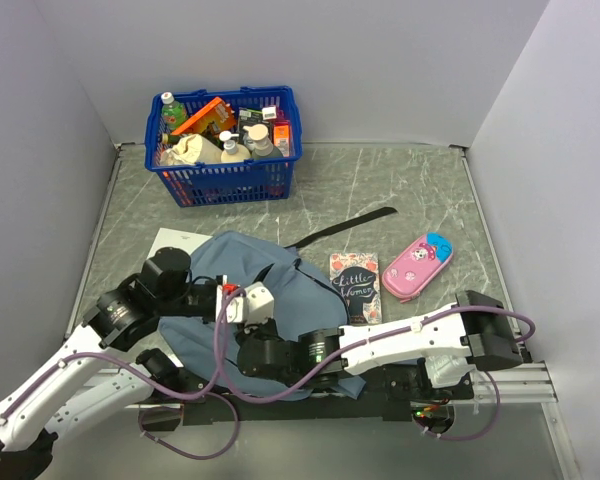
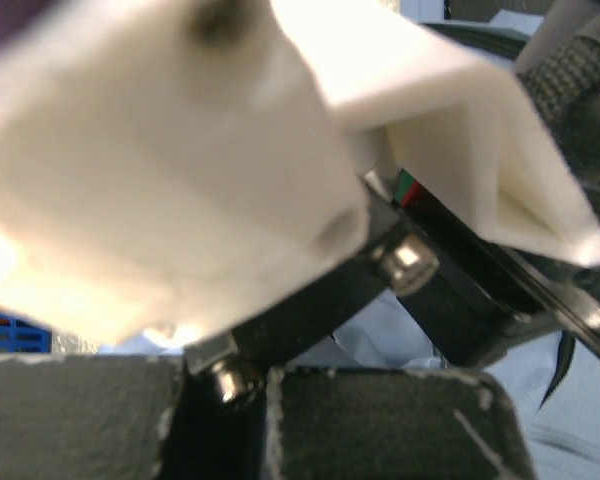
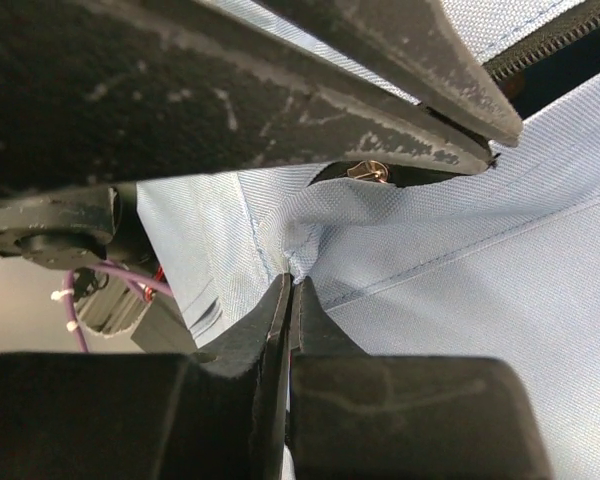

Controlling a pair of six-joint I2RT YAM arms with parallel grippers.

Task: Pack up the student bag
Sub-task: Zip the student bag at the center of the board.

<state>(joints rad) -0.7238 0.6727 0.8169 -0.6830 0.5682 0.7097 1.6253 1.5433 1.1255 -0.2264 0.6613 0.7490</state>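
Note:
The student bag (image 1: 280,285), soft grey-blue fabric, lies crumpled at the table's near middle. Both grippers meet on its near part. My right gripper (image 3: 292,285) is shut on a pinched fold of the bag's fabric (image 3: 460,300); in the top view it sits at the bag's near edge (image 1: 248,338). My left gripper (image 1: 242,305) is just above it. Its black fingers (image 3: 380,110) close in on the bag's edge by the dark zipper (image 3: 550,40) and a brass pull (image 3: 368,170). The left wrist view is mostly blocked by a white part of the other arm (image 2: 180,150).
A "Little Women" book (image 1: 355,285) lies right of the bag, with a pink pencil case (image 1: 418,266) beyond it. A black strap (image 1: 345,228) trails behind the bag. A white sheet (image 1: 175,240) pokes out at its left. A blue basket (image 1: 225,182) of bottles stands at the back.

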